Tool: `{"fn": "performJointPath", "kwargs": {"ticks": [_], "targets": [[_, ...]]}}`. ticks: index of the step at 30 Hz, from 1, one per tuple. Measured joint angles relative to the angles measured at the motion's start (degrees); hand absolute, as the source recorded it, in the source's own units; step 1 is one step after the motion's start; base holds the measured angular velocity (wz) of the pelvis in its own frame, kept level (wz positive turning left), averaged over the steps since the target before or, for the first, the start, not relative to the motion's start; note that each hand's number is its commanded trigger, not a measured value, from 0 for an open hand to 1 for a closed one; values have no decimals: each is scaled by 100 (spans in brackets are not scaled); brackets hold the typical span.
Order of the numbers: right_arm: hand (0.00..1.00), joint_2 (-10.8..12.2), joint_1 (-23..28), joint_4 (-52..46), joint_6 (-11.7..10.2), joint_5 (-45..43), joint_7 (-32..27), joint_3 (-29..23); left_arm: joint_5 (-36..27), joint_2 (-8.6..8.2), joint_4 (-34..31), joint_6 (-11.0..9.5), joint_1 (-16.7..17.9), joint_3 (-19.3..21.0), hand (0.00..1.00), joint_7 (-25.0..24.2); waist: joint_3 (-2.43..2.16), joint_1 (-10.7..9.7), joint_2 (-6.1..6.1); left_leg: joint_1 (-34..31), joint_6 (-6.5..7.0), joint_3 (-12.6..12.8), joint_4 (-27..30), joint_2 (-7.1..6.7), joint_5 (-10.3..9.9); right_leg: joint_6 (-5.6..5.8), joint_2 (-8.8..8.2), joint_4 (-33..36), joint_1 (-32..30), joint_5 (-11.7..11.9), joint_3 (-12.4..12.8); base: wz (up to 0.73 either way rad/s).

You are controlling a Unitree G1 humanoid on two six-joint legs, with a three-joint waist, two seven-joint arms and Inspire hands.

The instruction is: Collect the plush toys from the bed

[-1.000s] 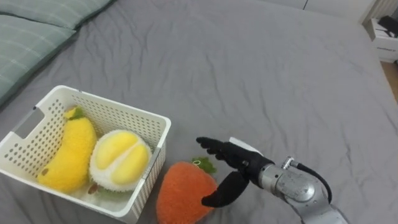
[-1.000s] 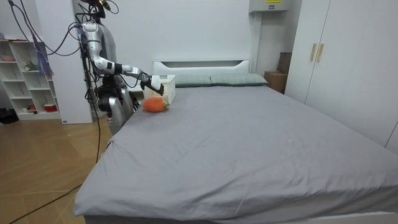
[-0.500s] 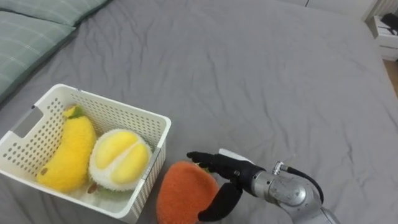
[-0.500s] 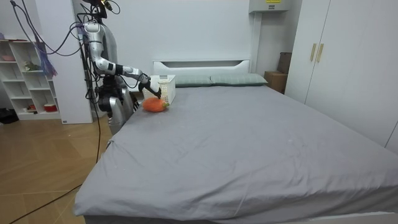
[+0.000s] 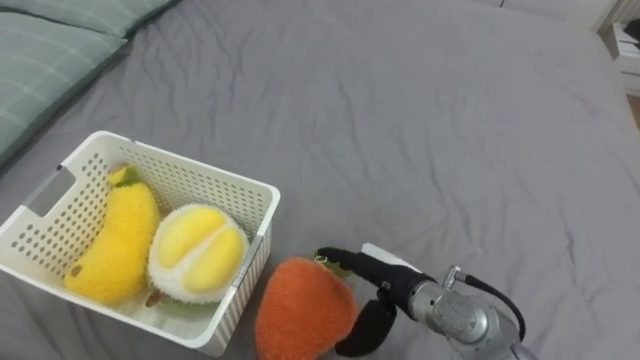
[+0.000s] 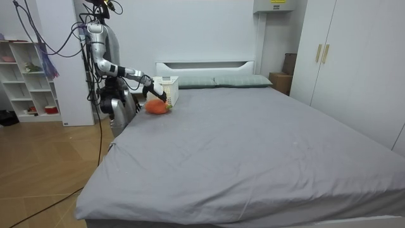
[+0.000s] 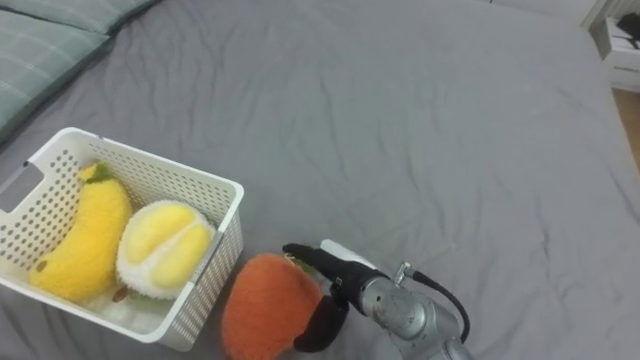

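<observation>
**Left eye view: right hand set around an orange plush toy beside the basket**

Far to the left of the fingers, a pale green striped pillow lies at the head of the bed, whose grey sheet is softly creased. Nearer the fingers on that side sits a white plastic basket, rectangular, with lattice walls. It holds a fuzzy yellow banana toy and, beside it, a round cream-and-yellow durian toy.

Just to the left of the fingers, close to the basket's outer wall, the orange toy rests on the sheet. It is plump and rounded, with a short pile and a small green leaf on top.

The right hand reaches in from the lower right. Its dark fingers stretch over the toy's top near the leaf and the thumb hangs against its side. They are spread apart, not clamped.

This looks like the grasping step for the last loose toy. The next move likely calls for squeezing firmly enough to hold the soft body, lifting it over the rim, and releasing it above the two toys.
</observation>
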Motion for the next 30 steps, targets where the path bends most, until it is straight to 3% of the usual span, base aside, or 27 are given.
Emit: {"fn": "performJointPath", "kwargs": {"ticks": [5,18,30], "targets": [[0,0,-18,205,-3,-25,-267,-64,0,2,4,-2,39,1,0,0,7,102,0,5,0,-5,-1,-2,0,0,0,-1,0,0,1,0],[0,107,-377,611,-19,31,-855,-114,0,-12,-55,-92,142,-75,0,47,44,88,27,-18,0,-35,-1,-7,-1,0,-1,-7,-3,0,-37,1],[0,202,-389,628,-16,62,-1003,-54,3,-14,-121,-92,137,-165,0,-19,57,148,47,-42,2,-117,4,-22,-1,0,-7,-9,0,0,-80,2]]}}
